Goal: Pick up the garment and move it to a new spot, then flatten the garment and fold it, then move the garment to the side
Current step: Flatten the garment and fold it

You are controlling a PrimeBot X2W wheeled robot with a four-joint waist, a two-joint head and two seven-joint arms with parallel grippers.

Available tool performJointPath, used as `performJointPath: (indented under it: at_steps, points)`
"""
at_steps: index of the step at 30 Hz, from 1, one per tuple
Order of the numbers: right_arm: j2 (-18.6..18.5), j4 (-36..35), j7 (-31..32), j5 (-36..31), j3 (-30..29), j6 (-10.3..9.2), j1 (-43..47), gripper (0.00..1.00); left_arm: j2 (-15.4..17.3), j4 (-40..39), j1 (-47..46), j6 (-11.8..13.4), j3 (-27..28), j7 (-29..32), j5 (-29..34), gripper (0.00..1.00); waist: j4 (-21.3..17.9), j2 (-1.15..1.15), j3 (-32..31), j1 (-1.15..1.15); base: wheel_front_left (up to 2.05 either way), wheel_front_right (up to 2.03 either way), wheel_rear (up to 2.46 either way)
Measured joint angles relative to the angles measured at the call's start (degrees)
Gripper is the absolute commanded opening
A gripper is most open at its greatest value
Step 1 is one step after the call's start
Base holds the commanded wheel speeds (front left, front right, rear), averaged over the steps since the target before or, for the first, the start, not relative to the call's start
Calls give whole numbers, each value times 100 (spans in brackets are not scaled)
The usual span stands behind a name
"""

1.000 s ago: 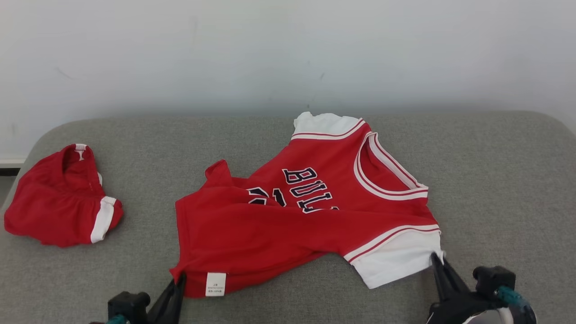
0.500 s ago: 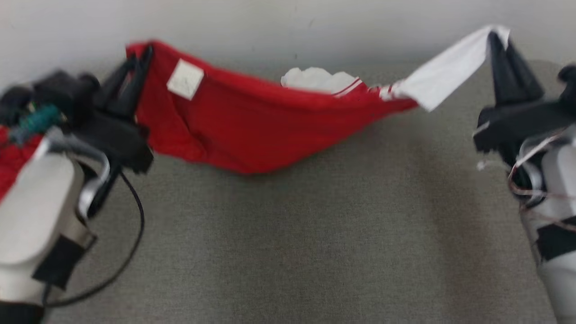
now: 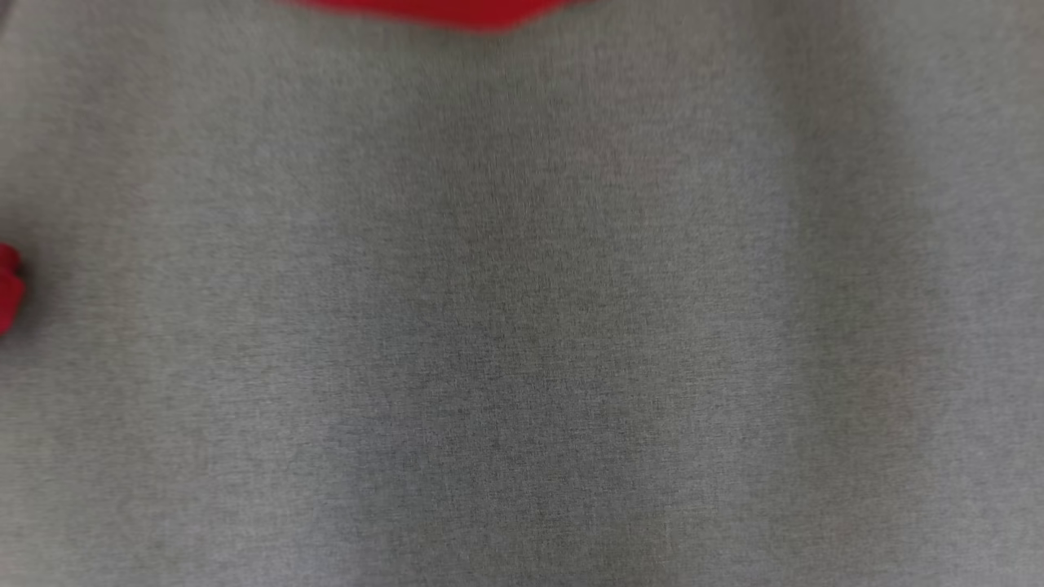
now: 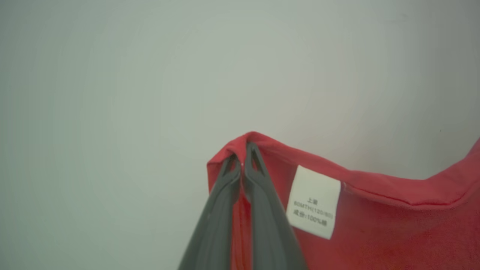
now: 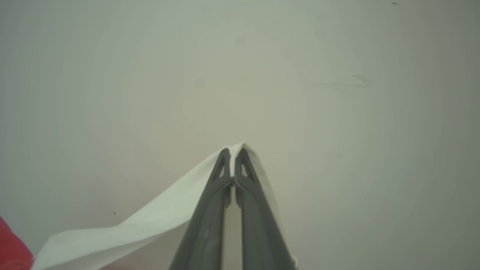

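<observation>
The garment is a red jersey with white sleeves. In the left wrist view my left gripper (image 4: 243,155) is shut on a red hem corner of the garment (image 4: 375,225), close to its white care label (image 4: 314,202), in front of a pale wall. In the right wrist view my right gripper (image 5: 232,157) is shut on the edge of the garment's white sleeve (image 5: 150,221), which trails down to the left. In the head view a blurred red strip of the garment (image 3: 440,10) hangs at the top edge above the grey cushion (image 3: 522,326).
A second red piece of clothing (image 3: 8,285) peeks in at the left edge of the head view, lying on the grey cushion. A pale wall (image 5: 337,93) stands behind both grippers.
Both grippers have lifted the garment off the cushion and carried it up past the top of the head view. The head view has also shifted and blurred.
</observation>
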Motion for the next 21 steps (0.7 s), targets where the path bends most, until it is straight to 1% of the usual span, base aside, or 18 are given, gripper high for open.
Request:
performJointPath:
  at_steps: [4,10,15,21]
  points:
    - [-23,625,42,-135,189,0,-1141,0,-29,446,-815,0,-265,-30,-264,0,-24,0,415,0,0,0,0]
    - [49,1610,-127,-466,367,0,-2508,0,-58,1125,-1606,0,-608,-191,-650,0,-15,0,846,-1,0,0,0]
    - [132,2281,-337,-638,537,0,-3118,0,-103,1384,-2002,0,-1023,-322,-876,0,-24,0,1024,-1,0,0,0]
    - [212,2835,-581,-658,700,0,-3435,0,-47,1681,-2301,0,-1427,-385,-1110,0,-143,-1,1103,-3,0,0,0]
